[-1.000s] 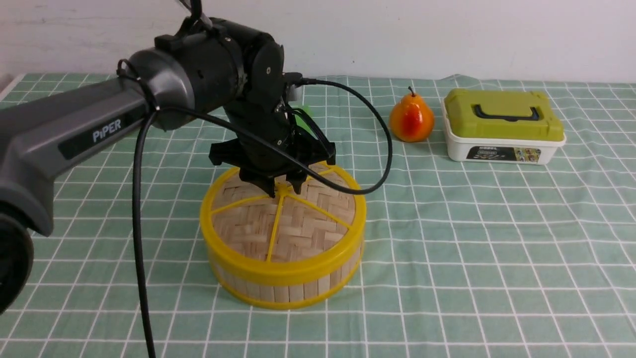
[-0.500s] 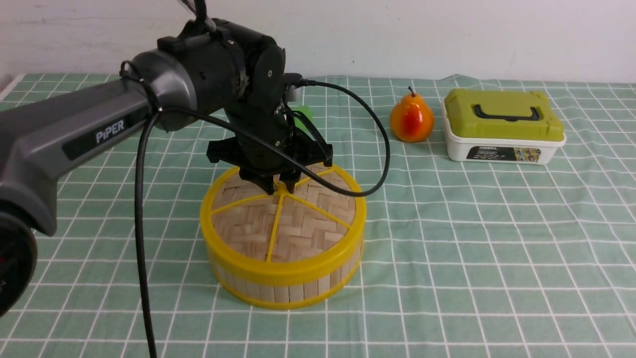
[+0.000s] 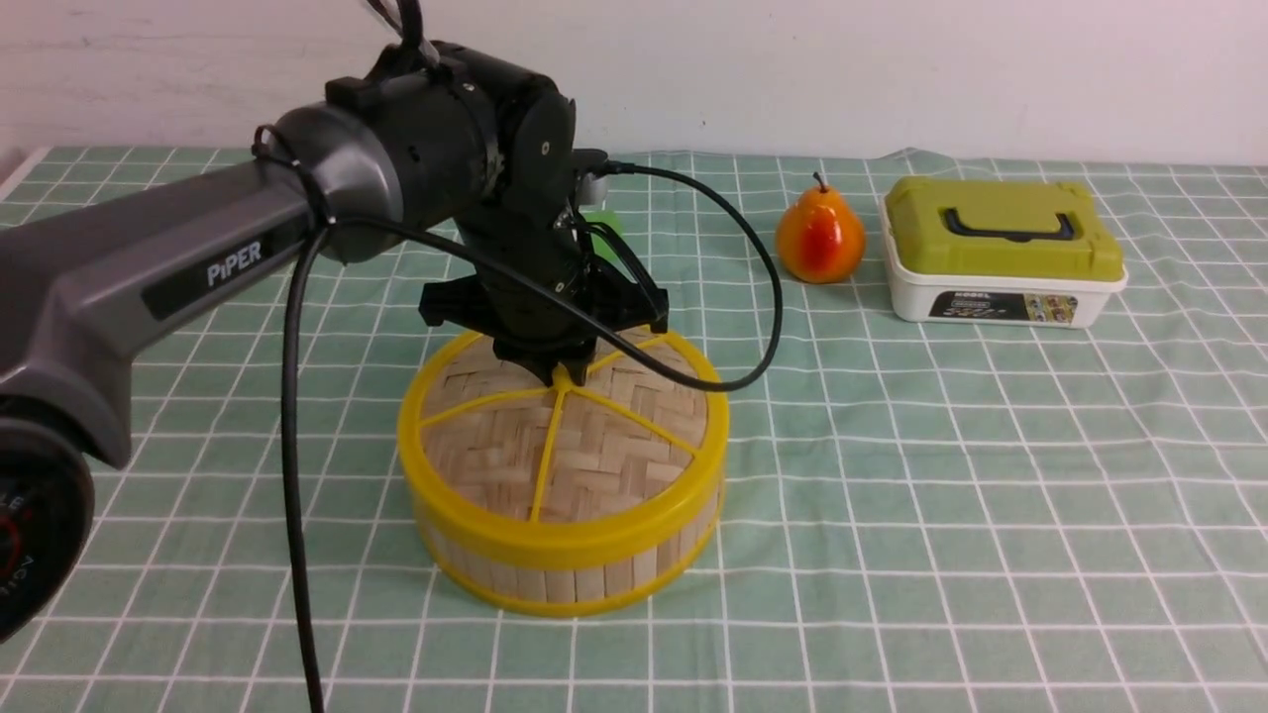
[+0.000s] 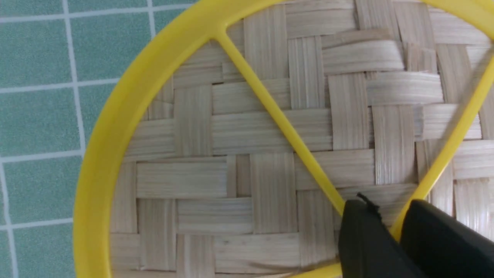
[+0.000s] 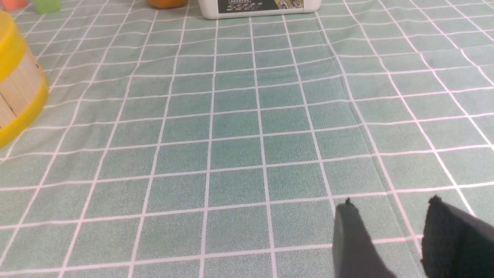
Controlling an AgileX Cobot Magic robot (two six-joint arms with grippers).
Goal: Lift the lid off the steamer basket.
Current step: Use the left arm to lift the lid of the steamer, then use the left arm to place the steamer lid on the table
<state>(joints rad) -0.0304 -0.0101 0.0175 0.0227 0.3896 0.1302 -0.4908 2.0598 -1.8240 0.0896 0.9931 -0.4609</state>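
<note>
The lid, a woven bamboo disc with a yellow rim and yellow spokes, sits on top of the steamer basket at the table's left middle. My left gripper stands over the lid's centre, its black fingers shut on the yellow centre knob where the spokes meet. The left wrist view shows the lid close up and my left gripper pinching the hub. My right gripper is open and empty, low over the checked cloth; the basket's wall shows at that view's edge.
An orange-red pear and a white box with an olive-green lid stand at the back right. A small green block peeks out behind my left arm. A black cable loops from the left wrist over the lid's right side.
My left gripper's fingers have closed together onto the lid's centre knob. The left arm has shifted slightly. The lid still rests on the basket.
</note>
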